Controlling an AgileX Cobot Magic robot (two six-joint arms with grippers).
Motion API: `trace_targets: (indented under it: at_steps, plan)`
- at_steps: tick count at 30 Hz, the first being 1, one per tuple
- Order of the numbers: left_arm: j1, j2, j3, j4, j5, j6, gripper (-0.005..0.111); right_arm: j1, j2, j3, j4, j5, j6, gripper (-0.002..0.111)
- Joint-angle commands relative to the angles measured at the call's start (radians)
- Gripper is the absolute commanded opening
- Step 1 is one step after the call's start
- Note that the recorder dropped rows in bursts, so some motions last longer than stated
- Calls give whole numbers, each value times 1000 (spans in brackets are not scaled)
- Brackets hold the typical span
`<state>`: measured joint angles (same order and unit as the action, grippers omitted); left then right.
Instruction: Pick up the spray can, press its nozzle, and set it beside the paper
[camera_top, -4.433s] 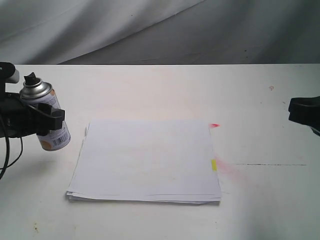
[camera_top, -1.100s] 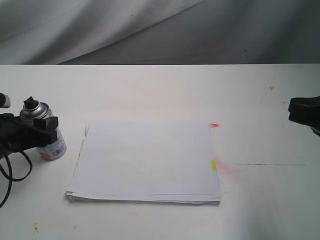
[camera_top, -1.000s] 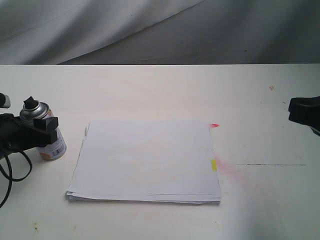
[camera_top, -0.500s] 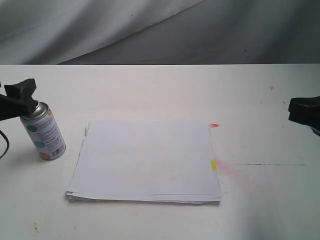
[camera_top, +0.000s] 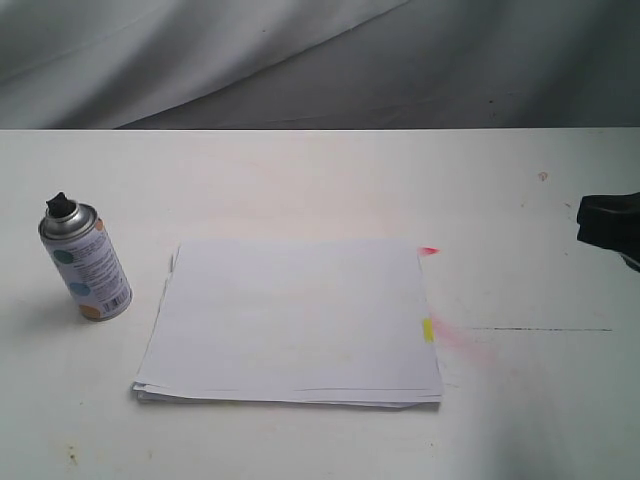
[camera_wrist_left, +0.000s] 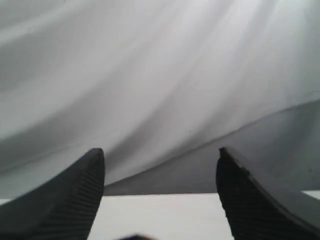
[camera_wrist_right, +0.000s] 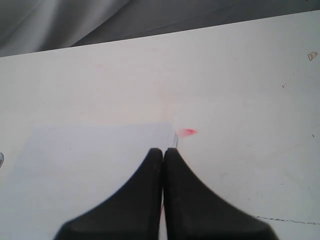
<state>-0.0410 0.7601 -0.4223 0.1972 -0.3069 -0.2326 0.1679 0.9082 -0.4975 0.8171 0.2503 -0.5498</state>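
The spray can (camera_top: 87, 262) stands upright on the white table, just left of the paper (camera_top: 295, 320), with its small black nozzle (camera_top: 61, 204) on top. Nothing holds it. The paper is a flat white stack with a pink mark (camera_top: 429, 250) and a yellow mark (camera_top: 428, 329) on its right edge; it also shows in the right wrist view (camera_wrist_right: 90, 165). My left gripper (camera_wrist_left: 161, 165) is open with empty air between its ribbed fingers and is out of the exterior view. My right gripper (camera_wrist_right: 163, 152) is shut on nothing; its dark tip (camera_top: 608, 222) shows at the exterior view's right edge.
A grey and white cloth backdrop (camera_top: 320, 60) hangs behind the table's far edge. A thin dark line (camera_top: 540, 329) and a faint pink smear (camera_top: 462, 338) mark the tabletop right of the paper.
The left gripper set the can down beside the paper, let go, rose off it and left the exterior view. The can now stands alone. The right gripper has not moved.
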Motion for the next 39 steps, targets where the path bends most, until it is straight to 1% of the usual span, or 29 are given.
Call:
trace_targets:
  at_steps: [1, 4, 6, 8, 11, 13, 23, 27, 28, 31, 33, 34, 39]
  plan:
    - [1, -196, -3, -9, 122, -36, 55, -8, 2, 2, 5, -3, -2, 0]
    - [1, -297, -3, -9, 248, -36, 46, -8, 2, 2, 5, -3, -2, 0]
    - [1, -352, -3, -9, 336, -39, 37, -8, 2, 2, 5, -3, -2, 0]
    - [1, -404, -3, -9, 409, -75, 27, 1, 2, 2, 5, -2, -2, 0]
    - [1, -461, -3, -9, 463, -108, 11, 21, 2, 2, 5, -14, -2, 0]
    - [1, -483, -3, -9, 468, -108, 1, 23, 2, 2, 5, -11, -2, 0]
    - [1, -500, -1, -9, 468, -108, 0, 23, 2, 2, 5, -13, -2, 0]
    - [1, -500, -1, -9, 466, -141, 0, 20, -128, 2, 5, -15, -2, 0]
    - [1, -500, -1, -9, 466, -174, 0, 20, -227, 2, -8, -23, -2, 0]
    - [1, -500, -1, -9, 466, -206, 0, 18, -363, 2, -103, -29, 1, 0]
    - [1, -500, 3, -9, 468, -208, 0, -22, -466, 2, -226, -29, 1, 0]
    - [1, -500, 10, -9, 465, -208, 0, -45, -491, 2, -256, -29, 1, 0]
    - [1, -500, 72, -9, 461, -208, 0, -168, -588, 81, -272, -39, 1, 0]
